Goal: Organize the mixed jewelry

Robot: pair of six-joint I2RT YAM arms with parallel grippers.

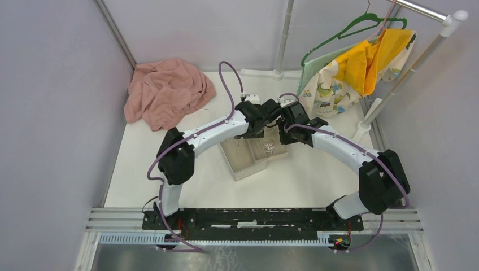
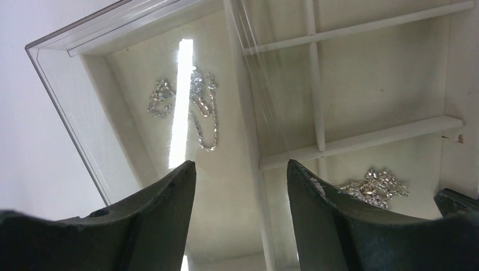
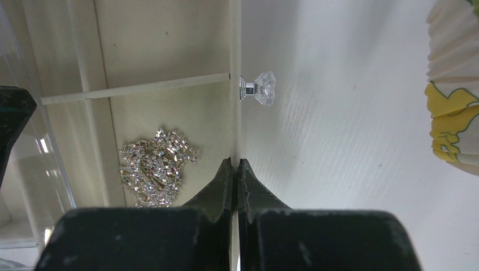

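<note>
A pile of shiny jewelry [image 3: 155, 169] lies in one box of the beige tray [image 3: 164, 34], on its right side. A thin silver chain [image 2: 195, 110] lies apart from it in the clear box [image 2: 62, 84], just left of the tray. The chain's long way runs from near to far.

The right fingers [image 3: 234, 169] are closed with the tray's thin wall seen between them. Their tips sit at the tray's right wall, and the pile is just to their left, so this arm looks nearer to it. The left fingers [image 2: 242, 180] are apart and hold nothing. The chain lies just past them, a little to the left. The wall between box and tray runs under their gap and may get in the way.

A glass knob [image 3: 261, 88] sticks out of the tray wall. On the white surface [image 1: 305, 180], a pink cloth [image 1: 166, 93] lies far left. Clothes [image 1: 361, 68] hang far right.
</note>
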